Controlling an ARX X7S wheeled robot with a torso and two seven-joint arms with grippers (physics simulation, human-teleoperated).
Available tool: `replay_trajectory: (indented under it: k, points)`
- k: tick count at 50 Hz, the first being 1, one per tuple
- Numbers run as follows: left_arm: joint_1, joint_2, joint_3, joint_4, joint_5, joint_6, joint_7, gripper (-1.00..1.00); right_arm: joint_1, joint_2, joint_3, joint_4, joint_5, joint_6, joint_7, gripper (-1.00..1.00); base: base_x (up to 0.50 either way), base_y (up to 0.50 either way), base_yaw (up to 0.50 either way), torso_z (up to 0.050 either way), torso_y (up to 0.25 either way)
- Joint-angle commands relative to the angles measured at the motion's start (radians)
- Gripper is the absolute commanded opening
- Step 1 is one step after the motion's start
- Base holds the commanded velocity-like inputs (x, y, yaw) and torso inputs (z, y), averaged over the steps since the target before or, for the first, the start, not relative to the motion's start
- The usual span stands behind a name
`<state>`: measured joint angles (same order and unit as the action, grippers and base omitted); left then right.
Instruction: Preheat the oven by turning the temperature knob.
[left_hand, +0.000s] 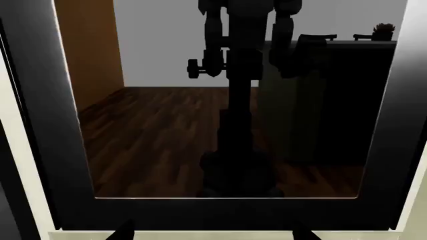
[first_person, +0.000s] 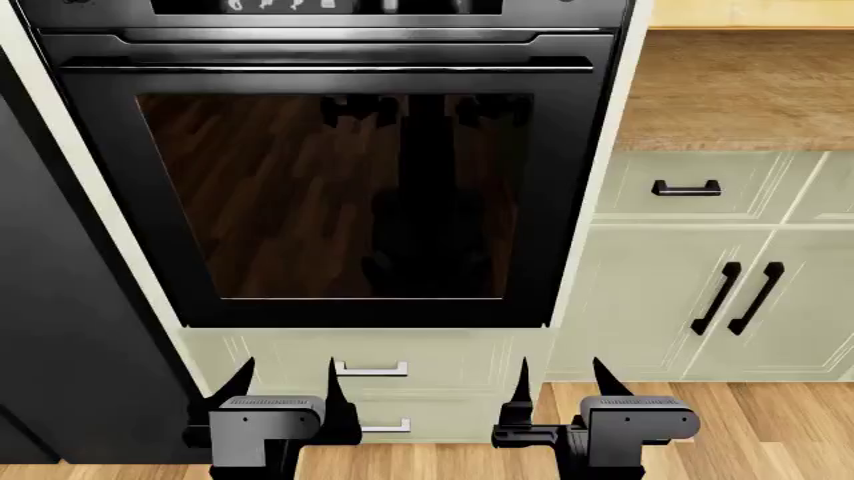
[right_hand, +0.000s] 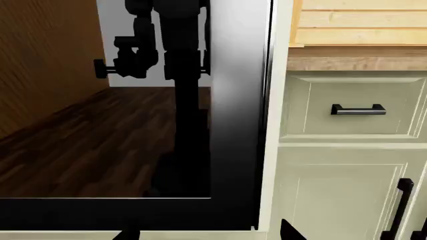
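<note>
Straight ahead, filling most of the head view: the oven (first_person: 340, 180), with its dark glass door reflecting a wood floor and the robot's own silhouette, a long bar handle (first_person: 327, 68) running across above the glass, and the display panel (first_person: 327, 6) showing only partly at the far upper edge. Not seeing the temperature knob in any view. Hovering low and near, apart from the door: left gripper (first_person: 290, 385), jaws spread open, holding nothing; right gripper (first_person: 558, 385), jaws likewise apart and empty. Sitting to the right: cream cabinet drawers (first_person: 687, 187) under a wooden counter (first_person: 734, 90).
</note>
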<state>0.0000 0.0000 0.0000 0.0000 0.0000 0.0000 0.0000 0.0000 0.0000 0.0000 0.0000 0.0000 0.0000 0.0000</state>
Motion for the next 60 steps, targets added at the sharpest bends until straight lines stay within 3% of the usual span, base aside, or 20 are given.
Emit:
replay_trajectory:
  k: [1, 10, 18, 34, 60]
  points:
    - [-0.002, -0.016, 0.018, -0.009, -0.012, 0.012, -0.021, 1.0, 0.003, 0.019, -0.033, 0.017, -0.074, -0.044, 0.079, 1.0, 0.0, 0.0, 0.0, 0.0, 0.0]
    - [0.002, -0.044, 0.047, 0.04, -0.06, -0.009, -0.037, 1.0, -0.013, 0.051, -0.086, -0.036, -0.144, -0.067, 0.158, 1.0, 0.0, 0.0, 0.0, 0.0, 0.0]
    - [-0.02, -0.057, 0.047, 0.169, -0.08, -0.01, -0.074, 1.0, -0.001, 0.07, -0.111, -0.249, -0.257, 0.032, 0.203, 1.0, 0.0, 0.0, 0.0, 0.0, 0.0]
    - [-0.253, -0.087, -0.01, 0.436, -0.162, -0.133, -0.154, 1.0, 0.203, 0.092, -0.091, -0.653, -0.252, 0.336, 0.093, 1.0, 0.0, 0.0, 0.0, 0.0, 0.0]
    - [-0.299, -0.129, -0.028, 0.578, -0.255, -0.194, -0.203, 1.0, 0.224, 0.119, -0.109, -0.832, -0.224, 0.435, 0.081, 1.0, 0.0, 0.0, 0.0, 0.0, 0.0]
